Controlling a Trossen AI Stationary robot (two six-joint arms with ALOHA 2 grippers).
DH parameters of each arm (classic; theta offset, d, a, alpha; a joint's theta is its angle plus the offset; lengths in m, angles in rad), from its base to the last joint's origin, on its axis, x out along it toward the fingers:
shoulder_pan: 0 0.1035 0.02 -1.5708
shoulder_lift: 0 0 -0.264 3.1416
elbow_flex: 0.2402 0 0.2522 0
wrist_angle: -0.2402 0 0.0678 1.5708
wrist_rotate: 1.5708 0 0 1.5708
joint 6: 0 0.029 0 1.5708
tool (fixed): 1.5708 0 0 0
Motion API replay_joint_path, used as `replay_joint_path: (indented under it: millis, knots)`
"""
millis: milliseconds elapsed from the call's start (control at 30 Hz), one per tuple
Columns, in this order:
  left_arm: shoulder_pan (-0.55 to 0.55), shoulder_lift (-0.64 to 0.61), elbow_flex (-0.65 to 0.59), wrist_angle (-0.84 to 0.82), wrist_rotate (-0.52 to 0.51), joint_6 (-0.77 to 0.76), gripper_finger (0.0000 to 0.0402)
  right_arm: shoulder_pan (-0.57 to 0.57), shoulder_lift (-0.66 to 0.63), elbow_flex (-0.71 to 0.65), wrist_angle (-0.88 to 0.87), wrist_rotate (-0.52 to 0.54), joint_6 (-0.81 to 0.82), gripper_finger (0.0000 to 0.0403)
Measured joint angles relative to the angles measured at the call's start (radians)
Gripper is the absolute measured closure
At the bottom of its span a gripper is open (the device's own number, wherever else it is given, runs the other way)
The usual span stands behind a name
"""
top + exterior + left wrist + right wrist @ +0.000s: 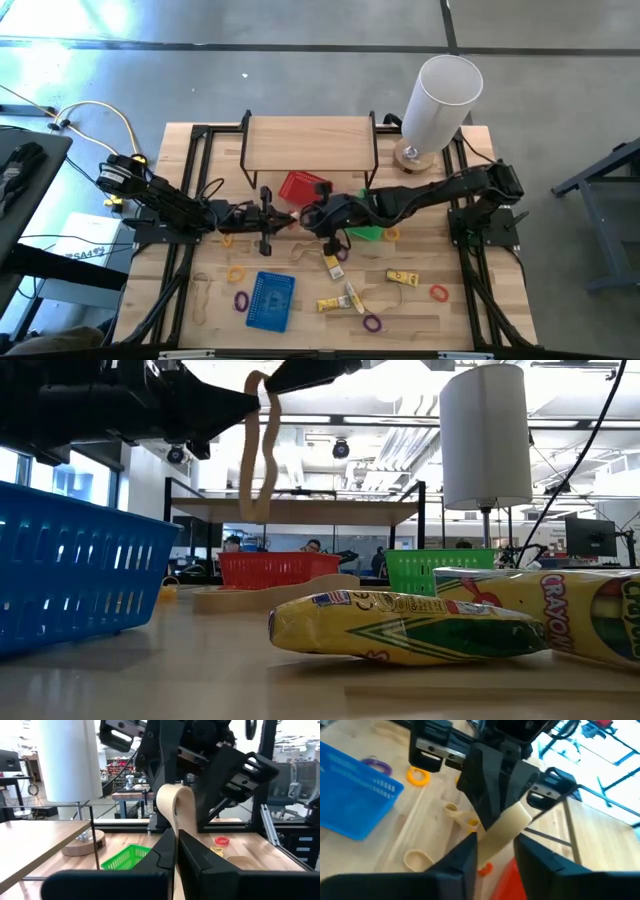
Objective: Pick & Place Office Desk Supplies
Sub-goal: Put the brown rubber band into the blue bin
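A pale tan band (258, 450) hangs in the air over the table's middle, between my two grippers. My left gripper (285, 218) reaches in from the left, roughly level, and is shut on the band (175, 802). My right gripper (308, 215) comes from the right, tilted downward, and is open (495, 860), with the band's other part (505, 827) lying between its parted fingers. Crayon packs (402, 277), coloured loops (241, 300) and more tan bands (203, 297) lie flat on the table. My left gripper pinches the tan band between its two fingers (175, 832), coming about level from the table's left. The band arches up above the fingertips, a longer loop (255, 500) hangs below, and all of it is clear of the table. My right gripper has the band between its open fingers (467, 857); whether it touches the band I cannot tell.
A blue basket (270, 300) stands near the front, a red basket (303, 187) and a green basket (365, 233) under the arms. A wooden shelf (310, 145) and a tall white cylinder (440, 95) stand at the back.
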Motion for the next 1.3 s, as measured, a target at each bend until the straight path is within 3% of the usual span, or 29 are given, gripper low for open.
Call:
replay_joint_path:
  millis: [267, 467, 700, 933, 1100, 1300]
  knots:
    - [-0.013, -0.003, 0.04, -0.115, -0.044, 0.005, 0.0401, 0.069, -0.018, 0.002, -0.147, 0.264, 0.124, 0.0197]
    - [-0.046, -0.024, 0.143, -0.359, -0.125, 0.05, 0.0401, 0.133, -0.033, 0.001, -0.3, 0.476, 0.216, 0.0196]
    - [-0.106, -0.12, 0.317, -0.81, -0.222, 0.014, 0.0401, 0.228, -0.059, 0.0, -0.561, 0.658, 0.426, 0.0211]
    - [-0.195, -0.186, 0.524, -1.237, -0.303, -0.136, 0.0401, 0.328, -0.09, 0.002, -0.922, 0.705, 0.823, 0.0219]
    - [-0.263, -0.173, 0.743, -1.646, -0.315, -0.271, 0.0401, 0.393, -0.097, 0.0, -1.138, 0.712, 1.07, 0.022]
    - [-0.324, -0.176, 0.901, -1.878, -0.311, -0.424, 0.0402, 0.474, -0.096, 0.0, -1.304, 0.708, 1.32, 0.022]
